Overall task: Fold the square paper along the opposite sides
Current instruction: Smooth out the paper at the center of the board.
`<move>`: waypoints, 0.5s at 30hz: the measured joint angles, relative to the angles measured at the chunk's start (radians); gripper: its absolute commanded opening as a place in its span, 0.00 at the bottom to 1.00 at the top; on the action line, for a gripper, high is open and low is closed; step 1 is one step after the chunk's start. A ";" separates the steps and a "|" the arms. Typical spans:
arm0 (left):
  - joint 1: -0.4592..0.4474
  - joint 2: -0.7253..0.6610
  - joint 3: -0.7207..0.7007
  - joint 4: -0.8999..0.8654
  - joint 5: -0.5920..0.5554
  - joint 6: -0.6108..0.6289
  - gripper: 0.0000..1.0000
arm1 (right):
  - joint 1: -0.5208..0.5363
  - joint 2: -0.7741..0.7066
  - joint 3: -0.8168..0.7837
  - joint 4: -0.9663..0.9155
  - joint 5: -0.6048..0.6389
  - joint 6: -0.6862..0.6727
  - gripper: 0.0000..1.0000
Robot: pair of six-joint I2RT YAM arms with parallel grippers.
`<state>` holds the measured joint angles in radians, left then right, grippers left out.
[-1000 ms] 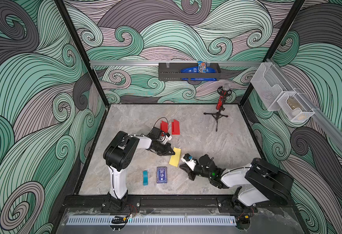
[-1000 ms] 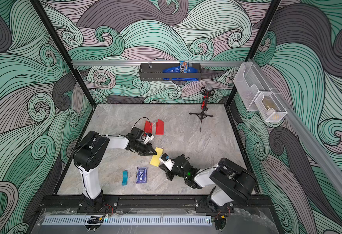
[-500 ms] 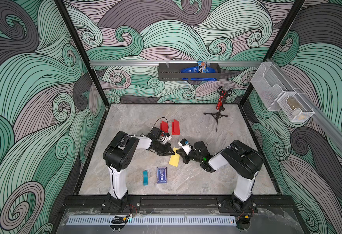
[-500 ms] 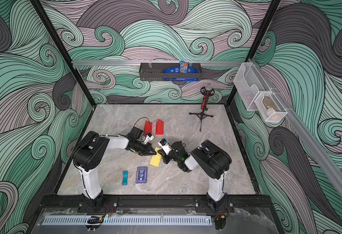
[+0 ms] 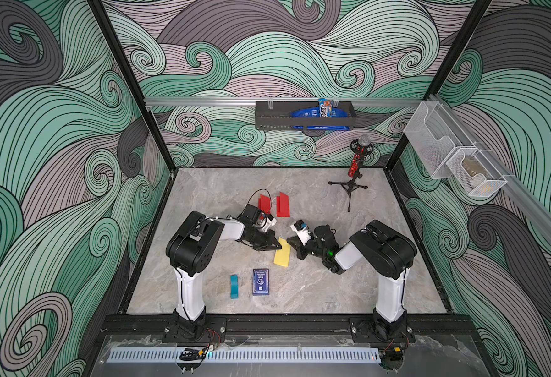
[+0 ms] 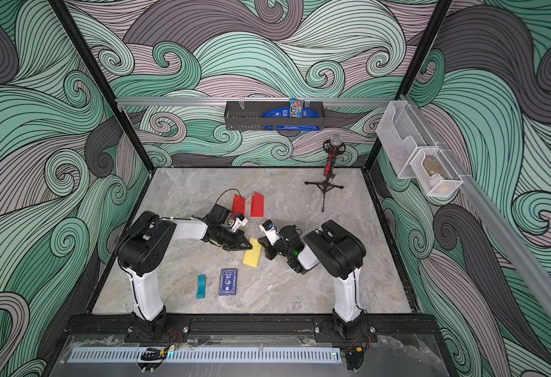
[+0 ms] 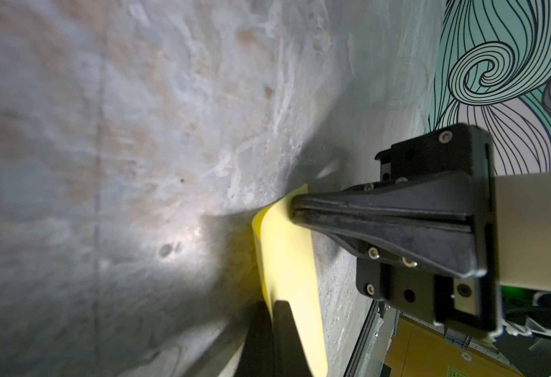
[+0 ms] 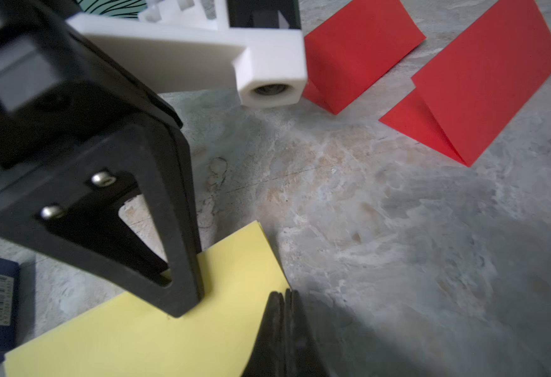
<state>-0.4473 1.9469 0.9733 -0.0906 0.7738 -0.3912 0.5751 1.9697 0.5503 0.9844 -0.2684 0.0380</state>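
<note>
Yellow paper (image 5: pixel 282 253) lies folded into a narrow strip at mid-desk (image 5: pixel 316 293), between the two arms. The fold edge looks rounded, not pressed sharp.

Left gripper (image 5: pixel 276 247): jaws fully together, tip resting on the paper's far left part, nothing clamped.

Right gripper (image 5: pixel 289 241): jaws likewise together, tip touching the paper's right edge near its far corner.

Folded red papers (image 5: pixel 283 205) sit just beyond. A blue card box (image 5: pixel 260 281) lies nearer.
</note>
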 measured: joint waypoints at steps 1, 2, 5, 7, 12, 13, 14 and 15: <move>0.000 0.000 0.000 0.000 0.000 0.000 0.00 | -0.005 -0.001 -0.002 0.000 0.008 0.002 0.00; 0.000 0.000 0.000 0.000 0.000 0.000 0.00 | -0.014 -0.003 -0.003 0.000 0.016 0.003 0.00; 0.000 0.000 0.000 0.000 0.000 -0.001 0.00 | -0.041 -0.022 -0.015 -0.010 0.049 0.013 0.00; 0.000 0.000 0.000 0.000 0.000 -0.001 0.00 | -0.052 -0.046 -0.026 -0.035 0.059 0.018 0.00; 0.000 0.000 0.000 0.001 0.001 -0.002 0.00 | -0.049 -0.159 -0.067 -0.090 0.027 0.025 0.00; 0.000 0.000 0.000 0.001 0.001 -0.002 0.00 | -0.034 -0.194 -0.077 -0.090 0.021 0.021 0.00; 0.000 0.000 0.000 0.001 0.001 -0.002 0.00 | -0.014 -0.218 -0.081 -0.090 0.019 0.013 0.00; 0.000 0.000 0.000 0.001 0.001 -0.002 0.00 | 0.013 -0.237 -0.082 -0.090 0.017 0.000 0.00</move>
<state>-0.4473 1.9469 0.9737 -0.0898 0.7746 -0.3927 0.5884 1.7332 0.4686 0.8944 -0.2512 0.0383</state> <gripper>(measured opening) 0.047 0.042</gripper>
